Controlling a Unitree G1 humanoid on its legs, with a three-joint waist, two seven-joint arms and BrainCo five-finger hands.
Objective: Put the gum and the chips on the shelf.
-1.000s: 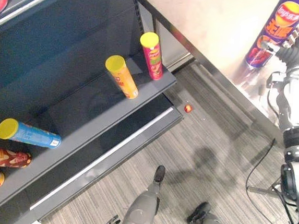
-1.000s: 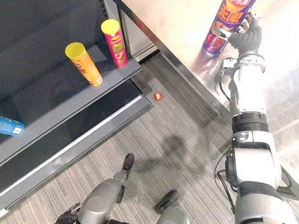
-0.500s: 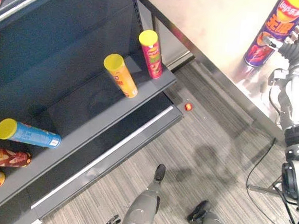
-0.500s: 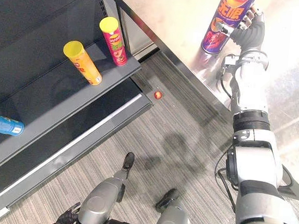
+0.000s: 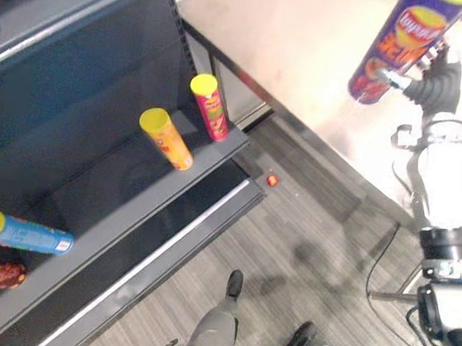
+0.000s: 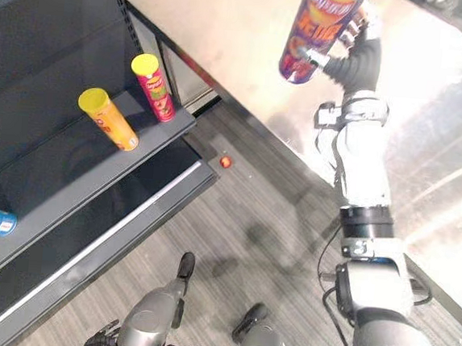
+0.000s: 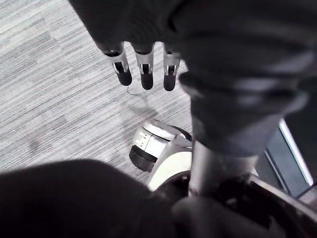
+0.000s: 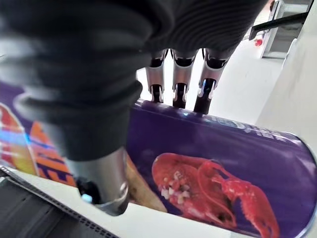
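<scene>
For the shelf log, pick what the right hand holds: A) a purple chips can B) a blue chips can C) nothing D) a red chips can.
A: the right hand has its fingers and thumb curled round the purple chips can.

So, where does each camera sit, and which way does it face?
Left eye view: on the head, looking down at the dark shelf, floor and pale table; the right hand, upper right, grips the purple chips can.
Right eye view: beside it, same scene.
Left wrist view: on the left wrist, facing the floor past the open left hand.
Right wrist view: on the right wrist, along fingers curled on the can.
Shared: both eye views and the right wrist view show that can.
</scene>
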